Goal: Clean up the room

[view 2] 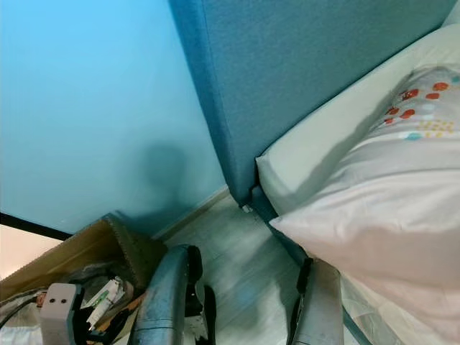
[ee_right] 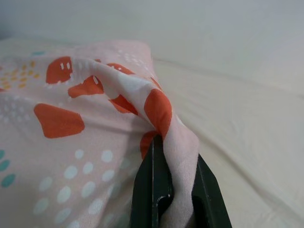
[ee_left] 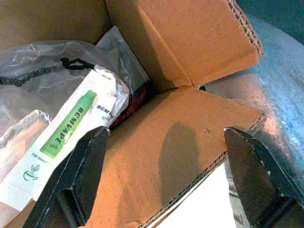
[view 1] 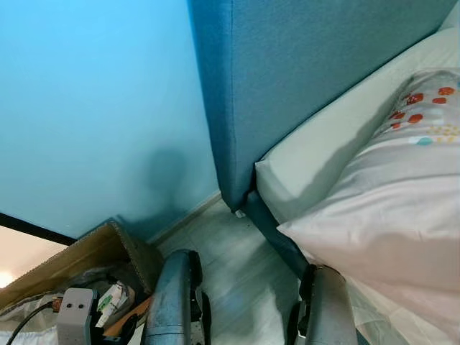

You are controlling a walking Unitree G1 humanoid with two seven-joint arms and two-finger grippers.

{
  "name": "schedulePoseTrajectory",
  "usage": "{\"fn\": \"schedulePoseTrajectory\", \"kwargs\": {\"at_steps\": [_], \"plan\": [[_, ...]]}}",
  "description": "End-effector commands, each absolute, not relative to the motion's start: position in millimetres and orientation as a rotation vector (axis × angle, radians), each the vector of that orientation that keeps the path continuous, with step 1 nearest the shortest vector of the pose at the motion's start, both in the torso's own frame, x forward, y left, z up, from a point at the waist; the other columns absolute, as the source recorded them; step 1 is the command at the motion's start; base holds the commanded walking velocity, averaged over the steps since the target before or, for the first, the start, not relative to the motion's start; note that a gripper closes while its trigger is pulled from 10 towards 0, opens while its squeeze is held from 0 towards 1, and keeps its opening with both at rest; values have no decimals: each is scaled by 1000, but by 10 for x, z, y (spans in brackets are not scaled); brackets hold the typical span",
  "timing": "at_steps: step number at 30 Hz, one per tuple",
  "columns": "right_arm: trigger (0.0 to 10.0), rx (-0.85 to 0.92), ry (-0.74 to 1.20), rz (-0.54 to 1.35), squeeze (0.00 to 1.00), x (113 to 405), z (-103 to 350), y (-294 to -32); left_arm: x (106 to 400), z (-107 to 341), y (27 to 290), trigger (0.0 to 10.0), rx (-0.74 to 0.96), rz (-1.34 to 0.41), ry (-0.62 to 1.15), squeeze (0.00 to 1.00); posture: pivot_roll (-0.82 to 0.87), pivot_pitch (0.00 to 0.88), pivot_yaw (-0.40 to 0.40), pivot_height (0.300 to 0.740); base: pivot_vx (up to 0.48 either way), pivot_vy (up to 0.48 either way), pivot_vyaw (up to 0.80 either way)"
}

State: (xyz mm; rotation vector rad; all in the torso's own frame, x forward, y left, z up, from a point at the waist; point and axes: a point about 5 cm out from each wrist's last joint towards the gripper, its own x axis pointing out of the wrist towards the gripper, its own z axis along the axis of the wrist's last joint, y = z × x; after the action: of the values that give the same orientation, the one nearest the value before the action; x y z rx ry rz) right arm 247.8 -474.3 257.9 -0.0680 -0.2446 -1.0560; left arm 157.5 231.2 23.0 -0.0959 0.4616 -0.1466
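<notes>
A pale pink pillow (view 1: 402,201) with orange-red shapes and teal dots lies on the bed's white mattress (view 1: 316,151). In the right wrist view my right gripper (ee_right: 176,152) is shut on a fold of this patterned pillow fabric (ee_right: 95,118), which passes up between both black fingers (ee_right: 152,190). My left gripper (ee_left: 166,137) is open above a brown cardboard box (ee_left: 190,142), with nothing between its fingers. Just beside one finger lies a white and green carton (ee_left: 66,137). Both silver forearms (view 1: 172,302) reach down out of the eye views.
The blue upholstered headboard (view 1: 287,79) stands against a light blue wall (view 1: 93,108). The open cardboard box (view 1: 86,259) sits on the pale wood floor (view 1: 237,266) beside the bed and holds plastic bags (ee_left: 28,80) and packets.
</notes>
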Motion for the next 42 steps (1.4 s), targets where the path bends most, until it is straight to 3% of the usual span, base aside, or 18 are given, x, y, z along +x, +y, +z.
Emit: {"fn": "schedulePoseTrajectory", "kwargs": {"at_steps": [1, 4, 5, 6, 13, 21, 25, 26, 28, 29, 30, 31, 32, 38, 42], "plan": [[0, -84, -258, -1113, 0, 2390, 2571, -4790, 1474, 113, 2279, 10000, -123, -144, 523, 0, 214, 414, 70, 572, 0, 0, 0], [0, -94, -218, -1113, 0, 2409, 2490, -4773, 1483, 118, 2277, 10000, -124, -144, 521, 0, 214, 414, 70, 572, 0, 0, 0], [10000, -106, -181, -1117, 506, 2430, 2401, -4746, 1482, 111, 2275, 10000, -125, -144, 522, 0, 212, 411, 68, 572, 0, 0, 0], [10000, -115, -150, -1119, 1000, 2449, 2320, -4720, 1478, 102, 2270, 10000, -125, -145, 524, 0, 214, 408, 67, 572, 0, 0, 0], [10000, -122, -69, -1105, 1000, 2555, 2042, -4573, 1539, 95, 2243, 10000, -135, -146, 509, 0, 211, 374, 55, 572, 0, 0, 0], [10000, -142, -107, -996, 1000, 2880, 1989, -4241, 1840, 106, 2183, 10000, -158, -152, 451, 0, 184, 301, 30, 572, 0, 0, 0], [10000, -132, -161, -864, 1000, 3106, 2001, -3978, 1979, 119, 2112, 10000, -184, -169, 424, 0, 163, 253, 16, 572, 0, 0, 0], [10000, -92, -227, -686, 1000, 3325, 1991, -3635, 2185, 188, 1974, 10000, -266, -210, 371, 0, 133, 201, 6, 572, 0, 0, 0], [10000, -79, -243, -646, 1000, 3370, 1981, -3541, 2259, 227, 1921, 10000, -304, -229, 348, 0, 133, 201, 6, 572, 0, 0, 0], [10000, -78, -222, -617, 682, 3410, 1932, -3460, 2342, 285, 1855, 10000, -356, -260, 320, 0, 110, 179, 3, 572, 0, 0, 0], [10000, -81, -193, -612, 75, 3431, 1877, -3411, 2416, 331, 1800, 10000, -394, -290, 299, 0, 94, 164, 2, 572, 0, 0, 0], [10000, -85, -171, -610, 75, 3446, 1840, -3381, 2467, 352, 1767, 10000, -414, -307, 288, 0, 90, 158, 1, 572, 0, 0, 0], [10000, -82, -145, -589, 0, 3463, 1769, -3318, 2536, 405, 1724, 10000, -454, -335, 263, 0, 75, 141, 1, 572, 0, 0, 0], [10000, 0, 35, -458, 0, 3494, 1275, -2935, 2814, 655, 1555, 10000, -492, -443, 163, 0, 46, 90, -9, 572, 0, 0, -450], [10000, 22, 76, -433, 0, 3475, 1131, -2815, 2886, 714, 1498, 10000, -518, -481, 139, 0, 45, 75, -9, 572, 0, 0, -763]]}}
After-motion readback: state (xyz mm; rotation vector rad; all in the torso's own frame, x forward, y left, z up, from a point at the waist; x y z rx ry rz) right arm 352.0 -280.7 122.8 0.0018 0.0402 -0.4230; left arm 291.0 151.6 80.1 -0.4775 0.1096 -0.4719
